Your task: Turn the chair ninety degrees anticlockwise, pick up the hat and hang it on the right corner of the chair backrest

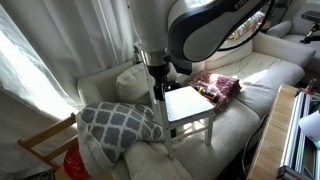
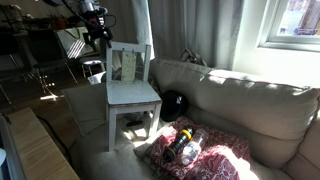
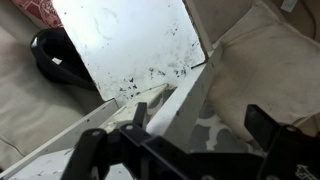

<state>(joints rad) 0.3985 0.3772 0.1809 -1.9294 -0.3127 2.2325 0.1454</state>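
Observation:
The small white chair [image 1: 190, 104] stands on the sofa, and it also shows in an exterior view [image 2: 130, 92] with its slatted backrest upright. The black hat [image 2: 173, 103] lies on the sofa seat beside the chair. In the wrist view the hat [image 3: 58, 58] lies left of the chair seat [image 3: 135, 45]. My gripper [image 1: 160, 88] is at a top corner of the backrest [image 2: 100, 42]. In the wrist view it [image 3: 200, 120] is open. Its fingers straddle the backrest's side post [image 3: 185, 95], with the left finger close to the post and the right one apart from it.
A grey patterned cushion [image 1: 118, 122] lies against the chair's back [image 3: 270, 60]. A red patterned cloth [image 1: 218, 85] with bottles [image 2: 190, 148] lies on the sofa. A bare wood frame with red [image 1: 50, 148] stands beside the sofa. A wooden tabletop [image 2: 35, 150] is in front.

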